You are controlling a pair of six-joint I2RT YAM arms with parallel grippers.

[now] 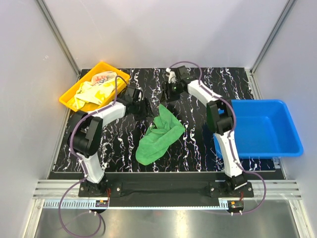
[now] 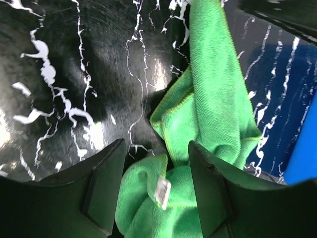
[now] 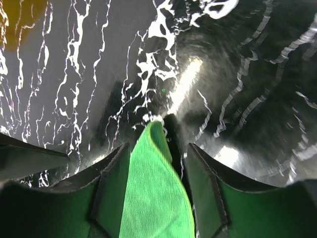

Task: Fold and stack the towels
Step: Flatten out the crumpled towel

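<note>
Green towel (image 1: pixel 158 134) lies crumpled at centre of the counter (image 1: pixel 119 144), betw. the two arms. Right pincer (image 3: pixel 157 146) is about half closed and is closing around the far corner of it. Left pincer (image 2: pixel 156 146) stands partly open; a fold w/ a small label lies betw. its fingers, not pressed. Yellow towel (image 1: pixel 91 94) and printed towel (image 1: pixel 105 77) sit in the yellow tray (image 1: pixel 69 99), far left.

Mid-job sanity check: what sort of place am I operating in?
Likely a lab robot test cell, not a home: plain white walls on aluminium posts, a black marbled mat, and a metal mounting rail along the near edge.
</note>
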